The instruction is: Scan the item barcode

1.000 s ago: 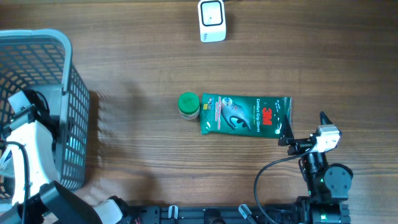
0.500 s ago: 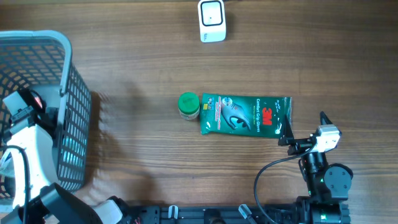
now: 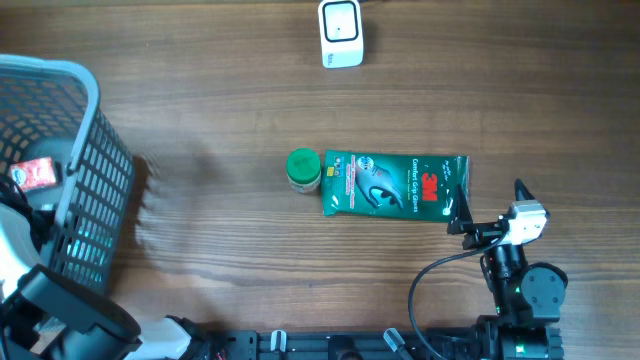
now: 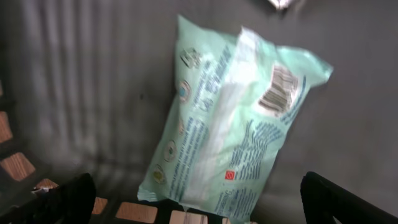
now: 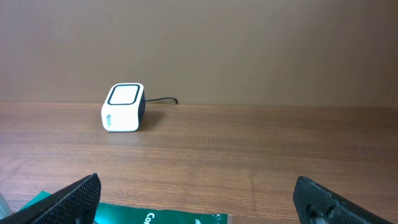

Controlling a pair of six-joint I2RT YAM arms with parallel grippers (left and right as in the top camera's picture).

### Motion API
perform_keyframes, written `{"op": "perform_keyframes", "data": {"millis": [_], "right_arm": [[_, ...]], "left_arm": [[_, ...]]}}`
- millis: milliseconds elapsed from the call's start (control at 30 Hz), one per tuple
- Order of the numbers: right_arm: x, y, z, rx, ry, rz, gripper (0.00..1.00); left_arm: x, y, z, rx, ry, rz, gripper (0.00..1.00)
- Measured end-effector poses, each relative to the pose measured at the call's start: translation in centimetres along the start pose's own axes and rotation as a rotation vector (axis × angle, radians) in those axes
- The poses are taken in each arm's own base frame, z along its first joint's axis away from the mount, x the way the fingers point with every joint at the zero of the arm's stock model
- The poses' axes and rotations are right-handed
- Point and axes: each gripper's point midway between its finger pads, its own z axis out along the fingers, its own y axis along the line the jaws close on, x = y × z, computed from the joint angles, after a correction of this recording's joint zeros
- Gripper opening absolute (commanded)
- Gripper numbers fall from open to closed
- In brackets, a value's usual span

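At the near right of the table (image 3: 220, 250) your right gripper (image 3: 487, 205) has not stirred in the last second. Its fingers stand wide and hold nothing, just beside the right end of the green glove pack (image 3: 395, 185).

The change is at the near left corner. The grey basket (image 3: 100, 150) has tipped and slid further toward the left edge, and your left arm has shifted with it. The left gripper (image 4: 199, 208) is down inside the basket, fingers spread wide and empty. A pale green packet (image 4: 230, 124) lies flat on the basket floor between them and a little ahead. Its barcode (image 4: 283, 90) faces the wrist camera at the upper end.

I judge that packet to be the item you are going for. You have not gripped it yet, and the moving basket may shift it as you close.

In the middle of the table the glove pack lies flat where it was. The green-lidded tub (image 3: 303, 170) touches its left end. The white scanner (image 3: 341, 33) sits at the far edge, well apart from everything, window up.
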Motion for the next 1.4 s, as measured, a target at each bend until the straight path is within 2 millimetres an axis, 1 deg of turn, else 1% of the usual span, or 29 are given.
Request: {"op": "perform_keyframes", "data": {"millis": [100, 167, 200, 233, 300, 400, 467, 500, 533, 567, 600, 667, 733, 767, 800, 833, 933, 1100, 1233, 1300, 1367, 1400], "right_arm": [[0.0, 0.0, 0.0, 0.000, 0.000, 0.000, 1.00], [0.0, 0.0, 0.0, 0.000, 0.000, 0.000, 0.99], [0.0, 0.0, 0.0, 0.000, 0.000, 0.000, 1.00], [0.0, 0.0, 0.0, 0.000, 0.000, 0.000, 1.00], [0.0, 0.0, 0.0, 0.000, 0.000, 0.000, 0.99], [0.0, 0.0, 0.0, 0.000, 0.000, 0.000, 1.00], [0.0, 0.0, 0.0, 0.000, 0.000, 0.000, 1.00], [0.0, 0.0, 0.0, 0.000, 0.000, 0.000, 1.00], [0.0, 0.0, 0.0, 0.000, 0.000, 0.000, 0.99], [0.0, 0.0, 0.0, 0.000, 0.000, 0.000, 1.00], [0.0, 0.0, 0.0, 0.000, 0.000, 0.000, 1.00], [0.0, 0.0, 0.0, 0.000, 0.000, 0.000, 1.00], [0.0, 0.0, 0.0, 0.000, 0.000, 0.000, 1.00], [0.0, 0.0, 0.0, 0.000, 0.000, 0.000, 1.00], [0.0, 0.0, 0.0, 0.000, 0.000, 0.000, 1.00], [0.0, 0.0, 0.0, 0.000, 0.000, 0.000, 1.00], [0.0, 0.0, 0.0, 0.000, 0.000, 0.000, 1.00], [0.0, 0.0, 0.0, 0.000, 0.000, 0.000, 1.00], [0.0, 0.0, 0.0, 0.000, 0.000, 0.000, 1.00], [0.0, 0.0, 0.0, 0.000, 0.000, 0.000, 1.00], [0.0, 0.0, 0.0, 0.000, 0.000, 0.000, 1.00], [0.0, 0.0, 0.0, 0.000, 0.000, 0.000, 1.00]], "left_arm": [[1.0, -1.5, 0.0, 0.081, 0.072, 0.034, 1.00], [2.3, -3.3, -0.7, 0.189, 0.176, 0.031, 1.00], [2.7, -4.0, -1.3, 0.232, 0.205, 0.037, 1.00], [3.0, -4.9, -2.3, 0.283, 0.237, 0.045, 1.00], [3.3, -5.7, -3.9, 0.331, 0.268, 0.050, 1.00], [3.7, -6.3, -6.7, 0.392, 0.272, 0.063, 1.00], [3.4, -6.6, -9.1, 0.445, 0.229, 0.072, 1.00], [2.9, -6.8, -10.9, 0.485, 0.183, 0.080, 1.00], [2.5, -6.7, -11.7, 0.491, 0.148, 0.075, 1.00], [2.1, -6.3, -12.0, 0.474, 0.115, 0.060, 1.00], [1.7, -5.9, -11.9, 0.447, 0.087, 0.040, 1.00], [0.0, -4.4, -10.8, 0.336, 0.016, -0.028, 1.00], [-0.7, -4.0, -9.7, 0.290, -0.002, -0.052, 1.00], [-1.0, -4.0, -8.9, 0.267, 0.001, -0.059, 1.00], [-1.1, -3.9, -8.1, 0.243, 0.009, -0.069, 1.00], [-1.1, -3.8, -6.9, 0.204, 0.029, -0.086, 1.00], [-1.2, -3.6, -4.9, 0.147, 0.061, -0.108, 1.00], [-1.7, -3.7, -3.1, 0.105, 0.068, -0.115, 1.00], [-2.1, -2.7, -2.0, 0.049, 0.036, -0.096, 1.00], [-1.8, -2.3, -1.0, 0.034, 0.035, -0.058, 1.00], [-1.3, -1.9, 0.7, 0.023, 0.032, -0.003, 1.00], [-1.2, -1.9, 1.2, 0.026, 0.028, 0.013, 1.00]]}}
